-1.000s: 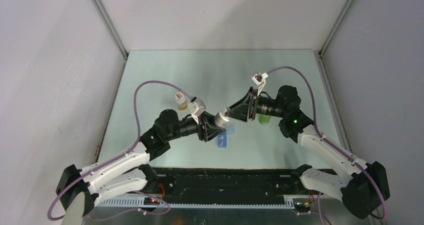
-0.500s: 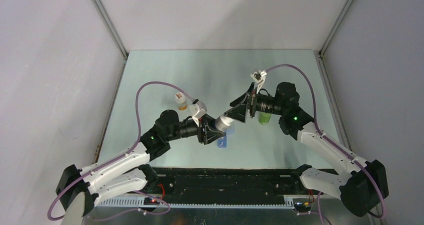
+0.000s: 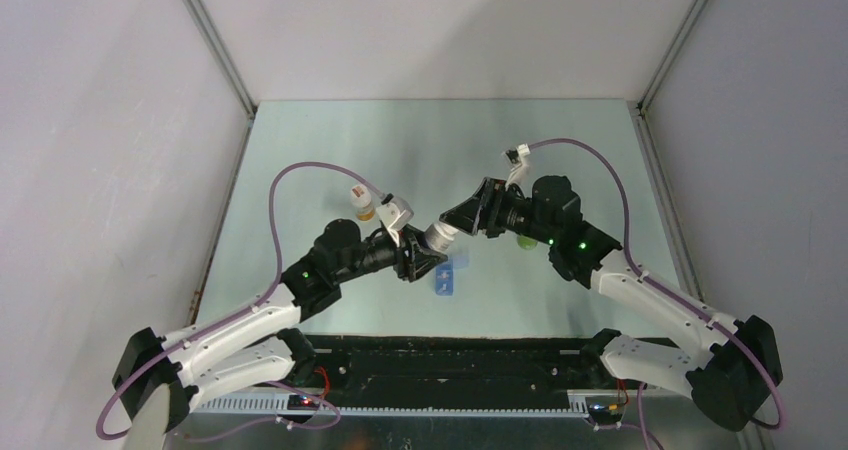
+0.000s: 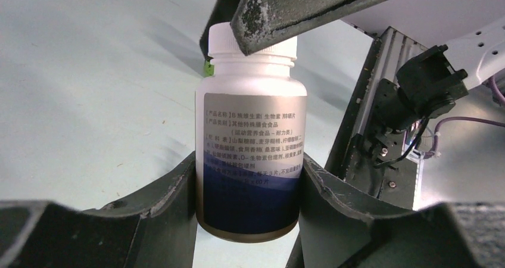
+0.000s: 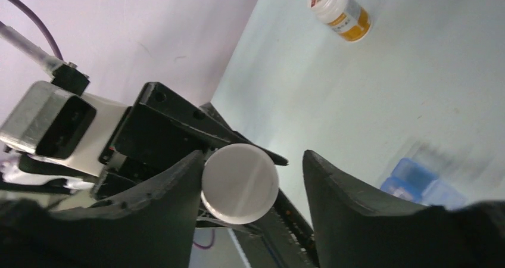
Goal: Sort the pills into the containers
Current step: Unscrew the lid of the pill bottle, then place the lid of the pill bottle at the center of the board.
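Observation:
My left gripper (image 4: 247, 178) is shut on the lower body of a white bottle (image 4: 250, 131) with a blue-and-white label, held above the table. Its white cap (image 5: 240, 183) sits between the jaws of my right gripper (image 5: 253, 161), which is open: one finger touches the cap and a clear gap shows on the other side. From above, the bottle (image 3: 437, 237) bridges the left gripper (image 3: 415, 255) and the right gripper (image 3: 458, 220). The blue pill box with the containers (image 3: 447, 275) lies on the table just below them and appears blurred in the right wrist view (image 5: 417, 181). No pills show.
A small white-capped bottle with orange contents (image 3: 364, 203) stands left of the grippers, also seen from the right wrist (image 5: 340, 11). A green bottle (image 3: 527, 240) is mostly hidden under the right arm. Metal rails edge the table at both sides.
My right gripper has let go of the cap and turned its wrist, with jaws now spread round the cap. The right arm has shifted slightly left. The left gripper still holds the bottle.

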Robot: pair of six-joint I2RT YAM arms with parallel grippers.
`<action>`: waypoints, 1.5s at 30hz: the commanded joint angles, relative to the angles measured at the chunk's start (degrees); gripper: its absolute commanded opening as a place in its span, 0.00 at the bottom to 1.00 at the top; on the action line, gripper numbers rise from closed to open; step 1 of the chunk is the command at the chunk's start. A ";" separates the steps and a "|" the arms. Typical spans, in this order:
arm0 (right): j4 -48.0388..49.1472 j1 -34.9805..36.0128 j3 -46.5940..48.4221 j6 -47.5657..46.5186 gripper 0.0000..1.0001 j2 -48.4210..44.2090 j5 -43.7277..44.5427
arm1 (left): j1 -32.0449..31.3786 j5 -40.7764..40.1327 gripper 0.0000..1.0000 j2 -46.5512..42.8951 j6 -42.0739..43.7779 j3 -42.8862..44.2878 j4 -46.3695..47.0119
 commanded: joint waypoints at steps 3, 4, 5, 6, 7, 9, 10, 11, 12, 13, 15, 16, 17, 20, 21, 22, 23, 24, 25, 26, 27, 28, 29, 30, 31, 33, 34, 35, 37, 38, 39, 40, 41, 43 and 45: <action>0.24 2.51 2.39 4.43 0.58 -1.88 3.56 | -0.23 -3.52 0.00 -0.87 0.48 0.07 1.97; 0.30 2.55 2.39 4.50 0.57 -1.90 3.08 | -0.20 -3.65 0.00 -1.01 0.43 0.03 1.93; 0.30 2.51 2.39 4.72 0.57 -1.90 2.86 | -0.18 -3.84 0.00 -1.07 0.37 -0.01 1.98; 0.29 2.55 2.39 4.82 0.57 -1.90 2.40 | -0.18 -3.85 0.00 -1.17 0.32 -0.02 2.01; 0.39 2.58 2.39 4.89 0.56 -1.84 2.08 | -0.17 -3.82 0.00 -1.15 0.31 -0.02 2.08; 0.43 2.59 2.39 4.50 0.54 -1.98 1.66 | -0.17 -3.75 0.00 -1.30 0.30 -0.02 1.99; 0.53 2.50 2.39 3.60 0.53 -2.03 1.24 | -0.13 -3.68 0.00 -1.29 0.30 -0.02 2.00; 0.76 2.19 2.39 3.12 0.47 -1.98 0.76 | -0.18 -3.45 0.00 -1.30 0.30 -0.04 1.89; 1.30 2.00 2.39 1.79 0.44 -1.99 -0.57 | -0.18 -3.40 0.00 -1.36 0.34 0.01 1.69; 1.66 1.23 2.30 1.02 0.37 -2.03 -2.57 | -0.15 -3.11 0.00 -1.44 0.41 0.10 1.56; 4.27 -0.25 1.54 -1.51 0.29 -2.45 -6.76 | -0.14 -2.40 0.00 -1.54 0.46 0.18 1.25; 6.33 -1.33 1.31 -3.88 0.28 -2.62 -8.78 | -0.16 -1.57 0.00 -1.65 0.54 0.17 1.15; 7.39 -1.79 0.84 -5.37 0.26 -2.96 -13.00 | -0.13 -1.09 0.00 -1.88 0.55 0.11 1.16; 10.58 -3.80 0.16 -13.75 0.26 -4.28 -22.33 | -0.17 2.53 0.00 -2.24 0.55 0.07 1.69; 10.61 -3.99 0.05 -15.53 0.26 -4.67 -26.03 | -0.13 3.33 0.00 -2.34 0.56 0.02 1.92; 10.29 -4.24 0.03 -18.78 0.26 -5.37 -27.11 | -0.16 5.11 0.00 -2.40 0.56 0.03 2.12; 10.25 -4.47 0.02 -19.99 0.26 -5.66 -29.31 | -0.21 6.12 0.00 -2.38 0.60 0.05 2.36; 10.28 -5.13 0.02 -21.41 0.27 -6.05 -30.29 | -0.18 7.70 0.00 -2.33 0.67 0.06 2.38; 10.29 -5.62 0.02 -21.90 0.27 -6.26 -31.16 | -0.18 8.24 0.00 -2.27 0.72 0.06 2.45; 10.31 -6.78 0.02 -21.98 0.27 -6.60 -31.35 | -0.17 9.16 0.00 -2.13 0.77 0.07 2.43; 10.32 -7.41 0.02 -22.13 0.27 -6.71 -31.69 | -0.17 9.59 0.00 -2.03 1.01 0.07 2.17; 10.35 -8.50 0.02 -22.14 0.27 -6.91 -31.57 | -0.17 10.24 0.00 -2.02 1.18 0.04 1.94; 10.31 -9.02 0.02 -22.34 0.27 -7.04 -31.02 | -0.17 10.57 0.00 -2.02 1.78 0.14 1.17; 10.30 -9.63 0.02 -22.64 0.27 -7.23 -30.97 | -0.13 11.52 0.00 -2.04 2.23 0.46 0.47; 10.16 -9.80 0.02 -23.59 0.27 -7.38 -30.83 | -0.20 12.13 0.00 -2.16 3.33 0.66 -1.15; 10.62 -10.02 0.02 -24.59 0.27 -7.96 -30.80 | -0.18 13.37 0.00 -2.77 4.42 1.01 -2.56; 10.81 -10.04 0.02 -24.95 0.27 -8.30 -31.31 | -0.17 14.48 0.00 -3.31 4.86 0.96 -2.89; 11.21 -10.04 0.02 -25.64 0.27 -8.44 -31.43 | -0.22 15.15 0.00 -3.59 5.55 0.95 -3.53; 11.94 -10.00 0.02 -26.03 0.27 -8.87 -31.17 | -0.18 15.06 0.00 -4.29 5.96 0.72 -3.75; 12.13 -9.99 0.02 -26.16 0.27 -8.90 -31.07 | -0.20 15.09 0.00 -4.61 6.12 0.56 -3.75; 12.49 -9.98 0.02 -26.19 0.26 -8.93 -30.91 | -0.23 15.11 0.00 -4.68 6.30 0.53 -3.81; 12.62 -9.98 0.02 -26.15 0.26 -8.89 -30.72 | -0.21 15.11 0.00 -4.60 6.37 0.51 -3.82; 12.90 -10.05 0.06 -26.14 0.26 -8.75 -30.74 | -0.19 15.27 0.00 -4.49 6.56 0.55 -3.83; 13.60 -10.08 0.02 -25.74 0.26 -8.45 -30.60 | -0.15 15.24 0.00 -4.19 6.66 0.54 -3.72; 14.46 -10.08 0.02 -24.85 0.26 -8.03 -30.69 | -0.19 15.17 0.00 -3.84 6.71 0.54 -3.52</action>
